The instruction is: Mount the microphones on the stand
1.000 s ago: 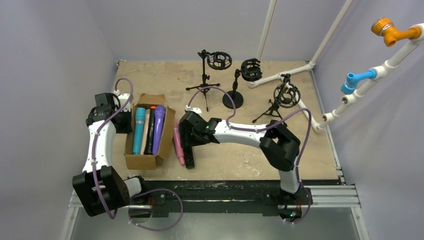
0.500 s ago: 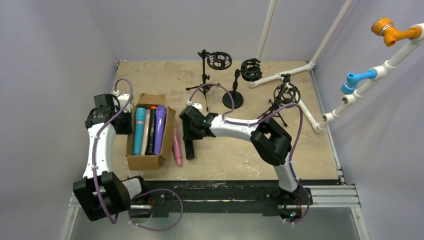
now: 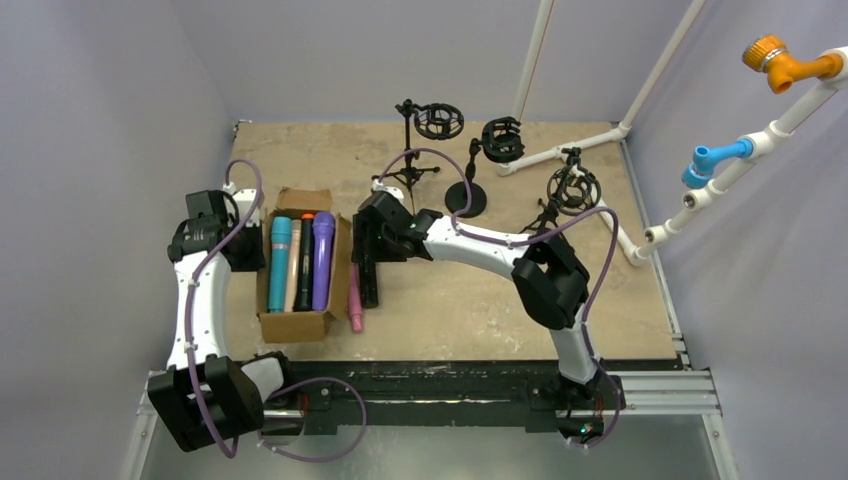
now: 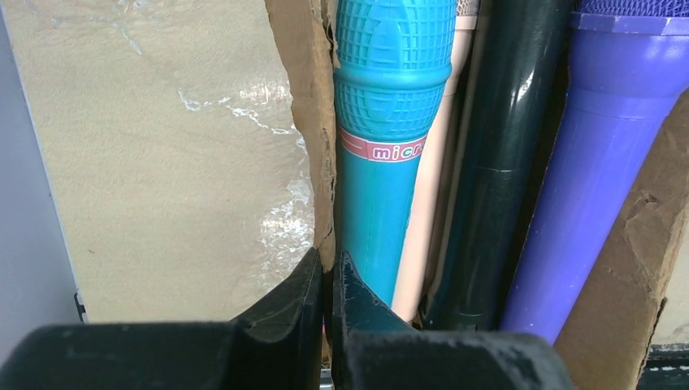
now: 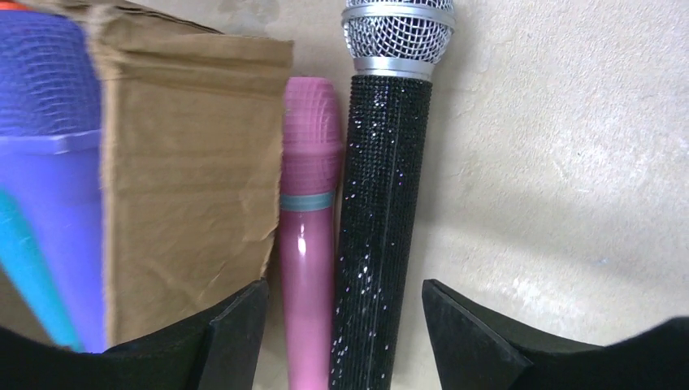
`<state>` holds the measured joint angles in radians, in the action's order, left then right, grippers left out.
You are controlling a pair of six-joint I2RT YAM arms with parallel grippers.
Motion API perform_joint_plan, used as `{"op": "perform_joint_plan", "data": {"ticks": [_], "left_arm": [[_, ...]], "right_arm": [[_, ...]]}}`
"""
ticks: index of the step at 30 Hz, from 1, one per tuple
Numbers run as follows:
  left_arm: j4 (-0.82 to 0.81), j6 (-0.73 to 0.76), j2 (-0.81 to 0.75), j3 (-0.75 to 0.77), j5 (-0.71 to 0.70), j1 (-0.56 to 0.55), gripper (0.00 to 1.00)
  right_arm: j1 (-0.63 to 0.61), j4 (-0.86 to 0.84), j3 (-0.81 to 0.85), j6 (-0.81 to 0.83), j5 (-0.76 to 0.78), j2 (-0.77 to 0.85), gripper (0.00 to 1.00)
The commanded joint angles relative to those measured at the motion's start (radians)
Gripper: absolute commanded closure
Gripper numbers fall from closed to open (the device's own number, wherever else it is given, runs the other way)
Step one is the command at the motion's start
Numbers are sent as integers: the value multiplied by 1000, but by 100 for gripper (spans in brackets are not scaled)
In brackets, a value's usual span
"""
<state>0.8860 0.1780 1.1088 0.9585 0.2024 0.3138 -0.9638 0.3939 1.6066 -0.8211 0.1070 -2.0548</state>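
We found the right tool (image 5: 343, 286) poised low over two microphones lying side by side on the counter (image 5: 569, 162), just outside the right wall of the cardboard box (image 5: 187, 162). The pink microphone (image 5: 307, 244) lay just beside that wall. The black glitter microphone (image 5: 382, 203) lay against the pink one, on the side away from the box. Both lay flat with their long axes parallel to the box wall. Their grille heads pointed away from the arm bases, toward the stands (image 3: 470, 185) at the back of the counter. The right tool's jaws stood wide apart, straddling both bodies across their width and gripping nothing. The box-side finger sat near the pink body and the other finger stood clear of the black one. We could not confirm contact with either. In our judgement, closing from this position risked taking both microphones at once, so the tool needed centring on one body first. The right arm was plainly the nearer to both loose microphones and to the stands. The left tool (image 4: 327, 276) was closed, apparently pinching the box's left wall beside the teal microphone (image 4: 382, 187). The purple microphone (image 4: 601, 162) and others lay in the box.
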Motion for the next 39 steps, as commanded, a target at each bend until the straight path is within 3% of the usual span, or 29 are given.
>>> {"op": "perform_joint_plan", "data": {"ticks": [1,10,21,39], "left_arm": [[8,-33,-26,62,25,4,100],[56,-100,-37,110,4,3,100],[107,-152,-79,147,47,2,100],[110,-170,-113,136,-20,-53,100]], "right_arm": [[-7,-9,27,16,3,141,28],[-68,100,265,47,-34,66,33],[-89,163,433,43,-62,-20,37],[-100,197,402,29,-88,-95,38]]}}
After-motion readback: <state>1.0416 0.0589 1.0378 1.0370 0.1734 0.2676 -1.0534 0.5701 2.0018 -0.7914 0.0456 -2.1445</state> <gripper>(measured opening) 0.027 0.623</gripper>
